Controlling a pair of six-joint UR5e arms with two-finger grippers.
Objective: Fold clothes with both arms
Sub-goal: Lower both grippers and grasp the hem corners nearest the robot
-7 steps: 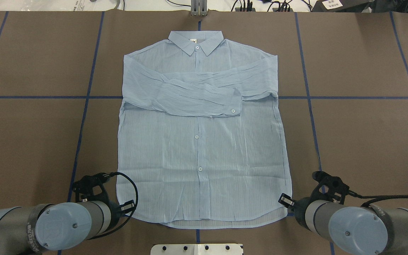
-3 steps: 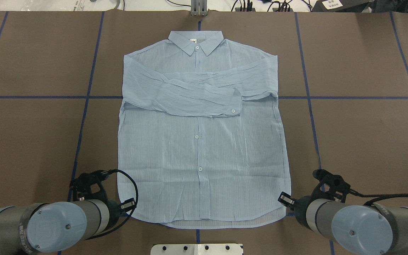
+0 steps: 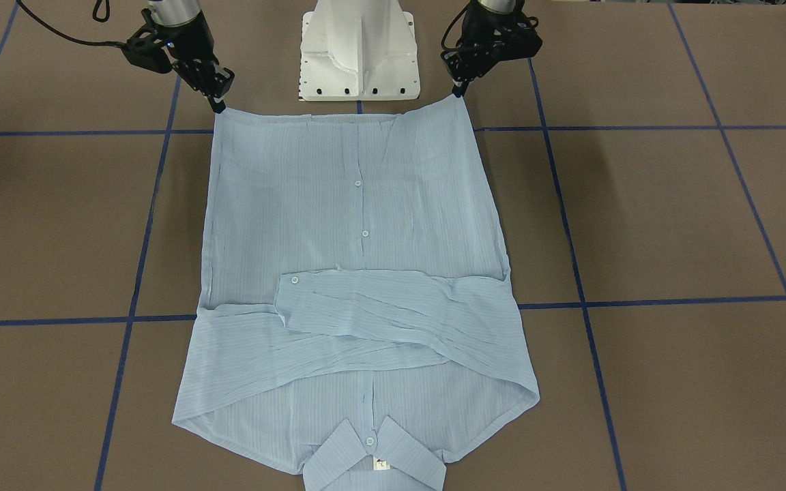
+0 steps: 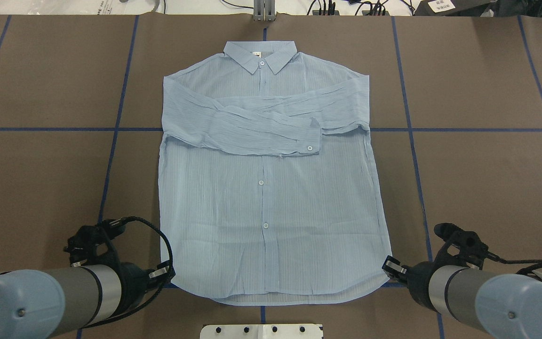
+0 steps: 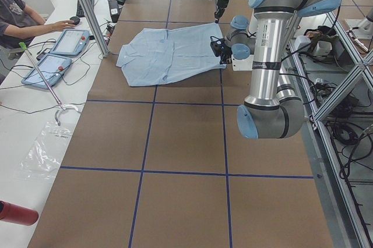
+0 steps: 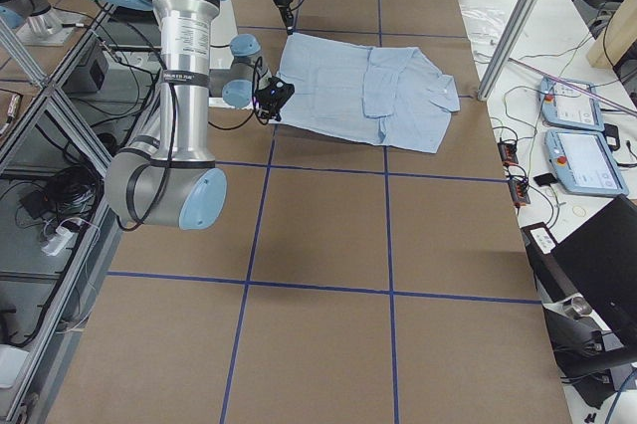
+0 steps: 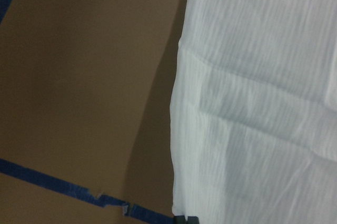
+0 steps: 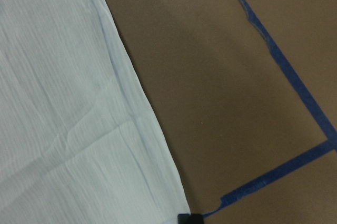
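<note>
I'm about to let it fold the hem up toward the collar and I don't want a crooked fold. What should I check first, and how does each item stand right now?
1. Left gripper on its bottom corner of the shirt: ok, the fingertips meet the corner.
2. Right gripper on the other bottom corner: ok, same.
3. Hem straight between them: no, it sags in the middle in the front-facing view.
4. Sleeves folded across the chest: ok, both lie flat, with one cuff on top.
5. Grip firm enough to lift: cannot tell, the wrist views show only the fabric edge.
6. Way to the collar free: ok, nothing lies on the shirt.
</note>
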